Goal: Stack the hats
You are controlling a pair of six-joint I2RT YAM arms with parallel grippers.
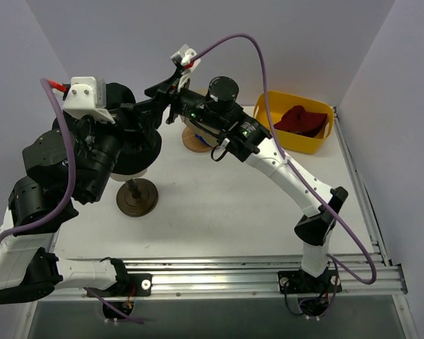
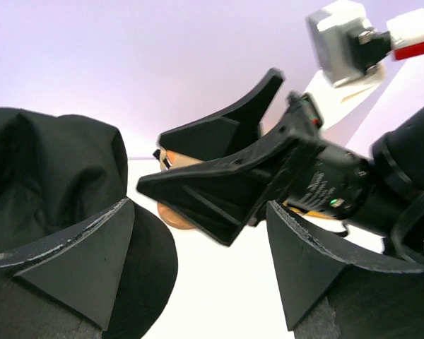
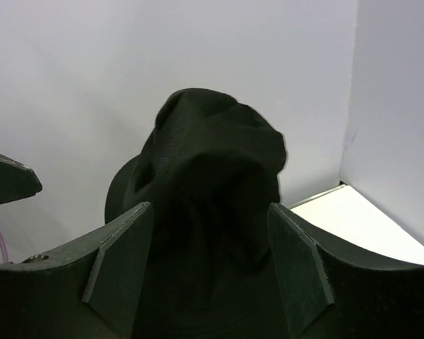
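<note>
Black fabric cap (image 3: 212, 169) stands crown-up just ahead of right gripper (image 3: 208, 240), jaws parted; left gripper (image 2: 198, 261) wide, empty, beside.

white table (image 1: 219, 212) filling middle of scene. dark turned wooden stand (image 1: 136, 198) standing upright on round base, left of table centre. yellow bin (image 1: 297, 145) sitting at far right corner, well apart from stand. pale round wooden base (image 1: 191, 143) lying between them near far edge, partly hidden. aluminium rail (image 1: 226, 272) running along near edge.
</note>
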